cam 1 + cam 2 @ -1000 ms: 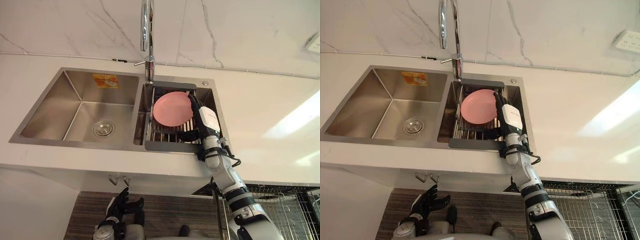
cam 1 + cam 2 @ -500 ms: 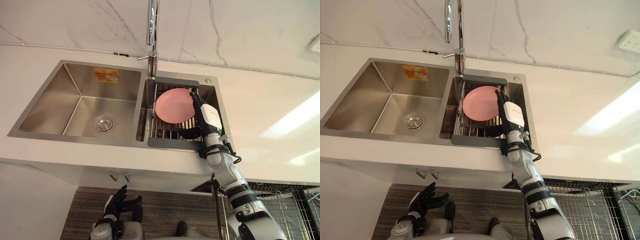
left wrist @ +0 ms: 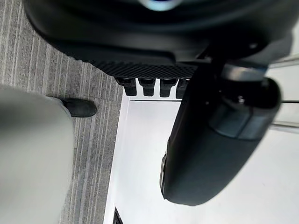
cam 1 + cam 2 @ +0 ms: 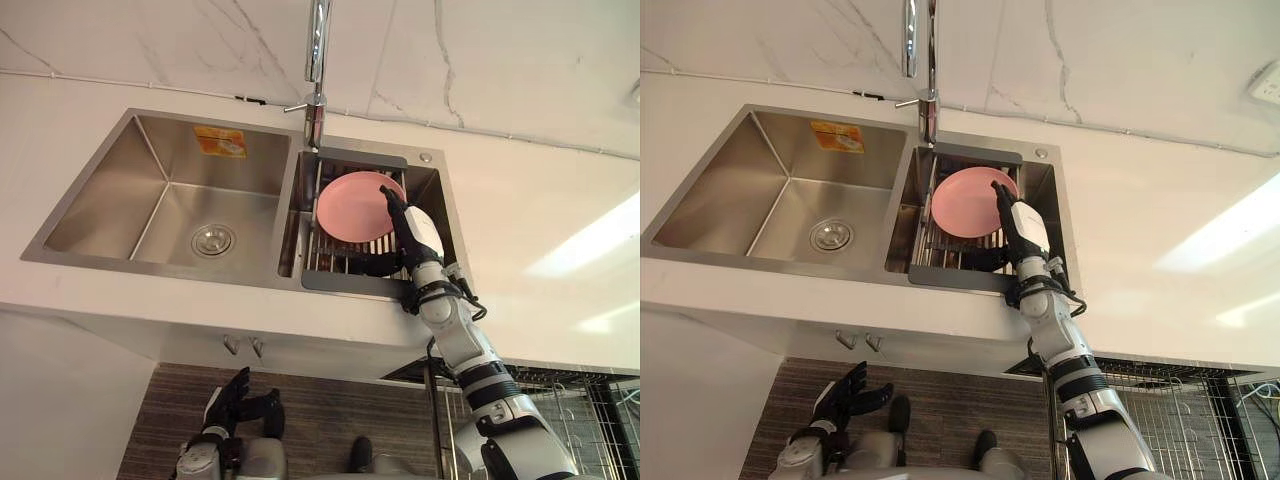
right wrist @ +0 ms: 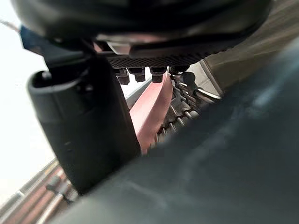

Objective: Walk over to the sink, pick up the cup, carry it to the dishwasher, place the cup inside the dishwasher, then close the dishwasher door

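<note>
1. Dark and rounded, the right hand's thumb is at the near end of the wire rack (image 4: 345,283) that sits in the sink's right basin (image 4: 446,215).
2. A pink plate (image 4: 350,208) lies in the same rack, just behind the thumb.
3. The right hand (image 4: 415,232) reaches into that basin from the near right. Its fingers are stretched out and relaxed, with their tips at the plate's right rim. It grips nothing visible.
4. In the right wrist view the plate (image 5: 152,109) shows edge-on past the fingers, with the rack's bars beside it. The thumb stands apart from the fingers.
5. The left basin (image 4: 165,195) is bare steel with a round drain (image 4: 212,240) in its floor and an orange sticker (image 4: 222,141) on its far wall.
6. A chrome tap (image 4: 317,70) rises at the far end of the divider between the basins. The white worktop (image 4: 540,220) runs around the sink, with a veined marble wall (image 4: 150,40) behind it.
7. The left hand (image 4: 232,395) hangs low below the worktop's near edge, over the striped floor (image 4: 330,420). Its fingers are spread and it holds nothing.
8. A wire basket (image 4: 590,420) shows at the lower right, below the worktop.
</note>
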Tool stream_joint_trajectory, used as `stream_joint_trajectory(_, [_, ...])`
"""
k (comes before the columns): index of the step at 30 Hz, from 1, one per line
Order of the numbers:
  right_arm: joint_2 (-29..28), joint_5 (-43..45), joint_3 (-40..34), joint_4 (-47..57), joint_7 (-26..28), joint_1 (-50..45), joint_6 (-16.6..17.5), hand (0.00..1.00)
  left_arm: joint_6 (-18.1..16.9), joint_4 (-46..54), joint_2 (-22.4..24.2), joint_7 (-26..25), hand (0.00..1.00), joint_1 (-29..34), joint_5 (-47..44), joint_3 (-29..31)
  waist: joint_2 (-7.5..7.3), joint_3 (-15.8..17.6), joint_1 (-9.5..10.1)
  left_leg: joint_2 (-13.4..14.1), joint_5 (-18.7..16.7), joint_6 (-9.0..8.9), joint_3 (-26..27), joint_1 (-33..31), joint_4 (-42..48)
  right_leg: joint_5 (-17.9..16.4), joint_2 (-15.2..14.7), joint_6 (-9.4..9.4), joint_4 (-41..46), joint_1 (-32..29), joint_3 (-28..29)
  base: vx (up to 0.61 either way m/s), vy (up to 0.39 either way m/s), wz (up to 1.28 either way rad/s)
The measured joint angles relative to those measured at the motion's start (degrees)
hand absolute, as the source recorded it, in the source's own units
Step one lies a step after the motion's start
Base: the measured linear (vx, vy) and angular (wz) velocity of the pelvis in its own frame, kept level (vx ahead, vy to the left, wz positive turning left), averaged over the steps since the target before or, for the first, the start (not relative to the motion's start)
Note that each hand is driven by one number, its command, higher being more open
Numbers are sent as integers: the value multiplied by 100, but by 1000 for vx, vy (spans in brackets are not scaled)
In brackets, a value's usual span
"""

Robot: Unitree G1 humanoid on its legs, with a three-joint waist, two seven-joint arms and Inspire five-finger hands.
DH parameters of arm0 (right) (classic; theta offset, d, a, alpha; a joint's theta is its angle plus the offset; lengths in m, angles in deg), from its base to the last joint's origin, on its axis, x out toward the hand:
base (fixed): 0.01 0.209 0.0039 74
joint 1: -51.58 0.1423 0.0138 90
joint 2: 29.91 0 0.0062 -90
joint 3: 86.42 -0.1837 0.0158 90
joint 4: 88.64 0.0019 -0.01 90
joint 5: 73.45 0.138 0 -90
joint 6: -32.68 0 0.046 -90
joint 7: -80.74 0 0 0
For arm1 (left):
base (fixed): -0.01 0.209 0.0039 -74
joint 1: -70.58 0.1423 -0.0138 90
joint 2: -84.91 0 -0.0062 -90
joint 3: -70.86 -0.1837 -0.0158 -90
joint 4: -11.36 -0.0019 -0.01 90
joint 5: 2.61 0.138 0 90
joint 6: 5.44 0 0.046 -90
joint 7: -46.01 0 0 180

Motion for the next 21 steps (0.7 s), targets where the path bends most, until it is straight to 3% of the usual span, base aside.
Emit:
stream_joint_trajectory(7, [104, 128, -58, 148, 313, 11, -5, 100, 115, -321, -162, 5, 100, 379, 102, 32, -47, 34, 5, -1, 2, 3, 24, 24, 0, 2, -1, 2, -2, 1, 36, 10, -5, -2])
stream_joint_trajectory(14, [277, -19, -165, 354, 917, 80, -192, 100, 94, -258, -159, 35, 100, 383, 118, 82, -88, 65, 26, 2, 5, 8, 57, 42, 0, 8, -3, 8, -1, 5, 57, 2, -2, -1])
stream_joint_trajectory(21, [327, -62, -161, 546, 1178, 80, -266, 100, 93, -282, -161, 35, 100, 383, 118, 83, -96, 65, 20, 3, 16, 21, 129, 86, -1, 21, -3, 6, 1, 13, 123, 18, -5, -5])
